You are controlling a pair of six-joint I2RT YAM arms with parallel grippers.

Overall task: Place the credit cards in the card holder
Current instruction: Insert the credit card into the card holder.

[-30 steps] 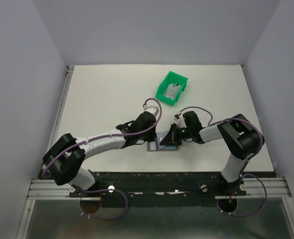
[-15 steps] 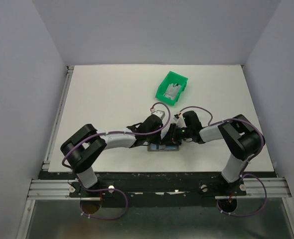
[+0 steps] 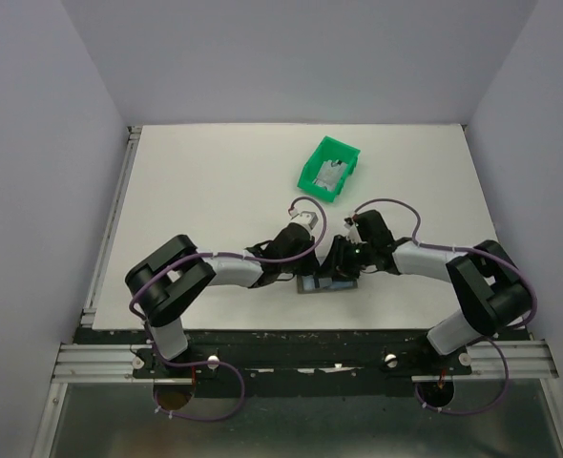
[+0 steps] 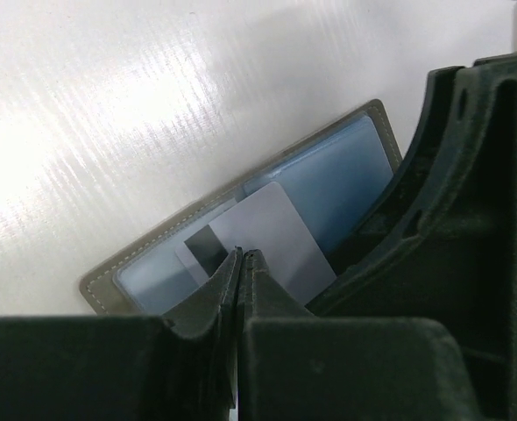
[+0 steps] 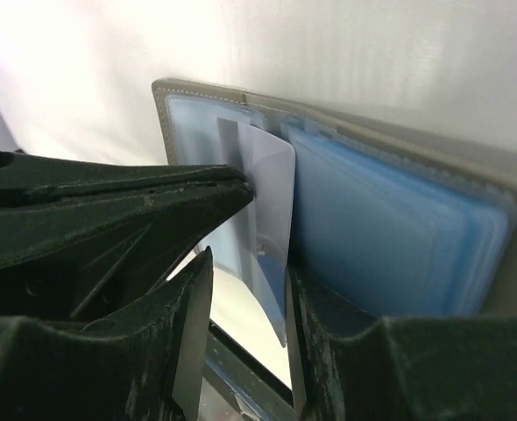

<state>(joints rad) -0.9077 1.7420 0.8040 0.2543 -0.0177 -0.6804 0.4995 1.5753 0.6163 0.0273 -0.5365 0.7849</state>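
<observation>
While pressing the credit card [image 4: 272, 241] with the shut left gripper [image 4: 240, 256], right gripper [image 5: 245, 289] spread, feed squarely into the card holder [image 4: 153, 250].

Two robot arms, the left arm [image 3: 215, 269] and the right arm [image 3: 425, 260], share one white table [image 3: 196, 181]. At lower centre of the overhead frame lies one open wallet [image 4: 355, 162]. One grey card [image 4: 272, 232] shows plainly in it; a pale edge beside it may be a second. At upper centre sits one green bin [image 3: 344, 153], its pale contents too small to count.
</observation>
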